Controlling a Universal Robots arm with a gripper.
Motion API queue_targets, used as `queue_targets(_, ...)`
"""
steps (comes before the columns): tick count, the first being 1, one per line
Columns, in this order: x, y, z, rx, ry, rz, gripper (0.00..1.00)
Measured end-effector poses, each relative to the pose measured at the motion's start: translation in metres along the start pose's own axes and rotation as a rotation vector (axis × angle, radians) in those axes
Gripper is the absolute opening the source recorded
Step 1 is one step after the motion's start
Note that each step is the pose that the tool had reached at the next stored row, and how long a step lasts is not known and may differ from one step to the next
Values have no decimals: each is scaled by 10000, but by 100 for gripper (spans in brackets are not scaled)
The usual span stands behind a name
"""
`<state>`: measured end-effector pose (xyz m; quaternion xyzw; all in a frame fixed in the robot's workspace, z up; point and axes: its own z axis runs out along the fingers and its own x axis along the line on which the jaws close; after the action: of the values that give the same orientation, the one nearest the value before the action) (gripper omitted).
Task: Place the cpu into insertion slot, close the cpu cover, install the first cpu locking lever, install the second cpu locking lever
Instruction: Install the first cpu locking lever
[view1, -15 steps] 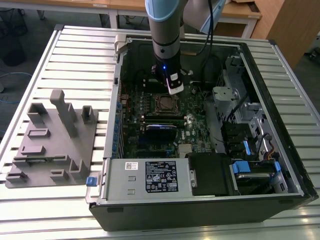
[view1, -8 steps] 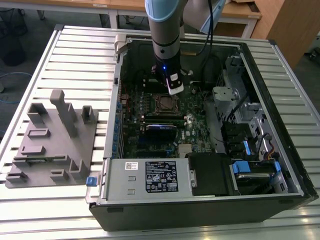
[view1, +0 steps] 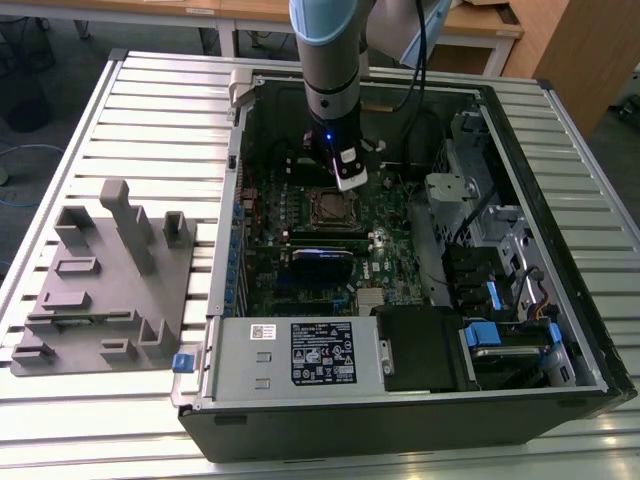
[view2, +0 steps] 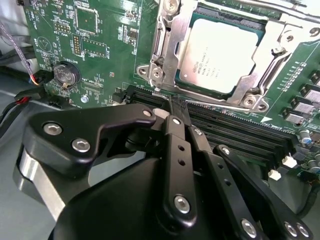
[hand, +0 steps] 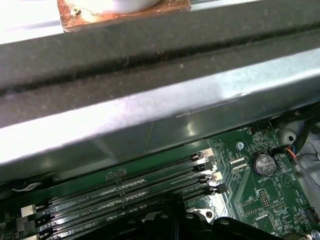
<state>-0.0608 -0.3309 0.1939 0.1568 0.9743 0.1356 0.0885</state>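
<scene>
The cpu (view2: 222, 50), a flat square chip with a dull silver top, lies in its socket on the green motherboard (view2: 95, 45). The cpu cover (view2: 167, 55), a silvery frame with a square window, lies flat around it. My gripper (view2: 175, 106) is black, with its fingers pressed together and nothing between them. Its tips sit at the socket's corner, just beside the cover frame and over the nearest memory slot. In the exterior view, the gripper (view1: 347, 181) hangs inside the open computer case, right by the socket (view1: 328, 206). I cannot tell how the locking levers stand.
Black memory slots (view2: 235, 127) run beside the socket. A coin battery (view2: 66, 74) sits farther off, and the case wall (hand: 150, 110) rises close by. A labelled power-supply box (view1: 300, 355) and drive cages (view1: 500, 300) crowd the case. A grey fixture (view1: 100, 285) stands on the table outside.
</scene>
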Motion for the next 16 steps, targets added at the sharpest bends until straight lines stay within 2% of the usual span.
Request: queue_targets(16,-2,-10,5,16,-33,-14,10)
